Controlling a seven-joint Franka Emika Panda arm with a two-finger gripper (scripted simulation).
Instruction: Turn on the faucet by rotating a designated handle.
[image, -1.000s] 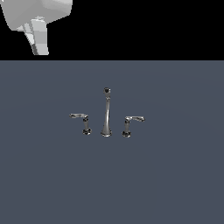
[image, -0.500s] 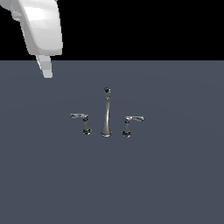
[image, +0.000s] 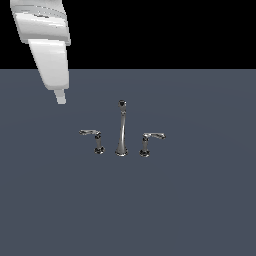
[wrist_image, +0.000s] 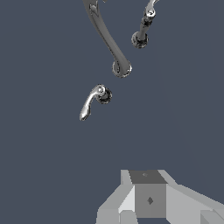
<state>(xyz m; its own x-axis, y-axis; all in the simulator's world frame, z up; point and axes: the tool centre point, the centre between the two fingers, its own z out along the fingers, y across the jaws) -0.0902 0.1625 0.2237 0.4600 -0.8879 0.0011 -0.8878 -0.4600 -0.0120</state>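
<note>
Three chrome pieces make up the small shiny faucet (image: 121, 131) on the flat dark grey-blue counter surface (image: 200, 210): a tall slim flared spout with a dark knob tip (image: 121, 127) in the middle, and a short lever on each side. The target, the small chrome lever handle with a thin flat arm on a short post and dark round base (image: 94, 138), sits at 9 o'clock of the spout, lever pointing to the exterior view's left. The twin chrome lever handle (image: 149, 141) sits at 3 o'clock of the spout, pointing the other way.

The white-grey Panda gripper (image: 60, 97) hangs well apart from the handle, at roughly 11 o'clock of it in the exterior view, holding nothing. How wide its jaws stand, cannot tell: only one finger tip shows there, and the wrist view shows just the grey gripper body.

Risks, as judgement:
- Handle is thin, glossy; a descent slightly off centre slips past the flat arm and pushes nothing.
- Coming in too low hits the counter or the post base.
- Spout stands near; a wide sweep during rotation may clip it.
- Picking the twin by mistake: both look alike, only direction differs.
- Pushing near the post instead of the lever tip gives poor leverage, so the finger may slide off.
</note>
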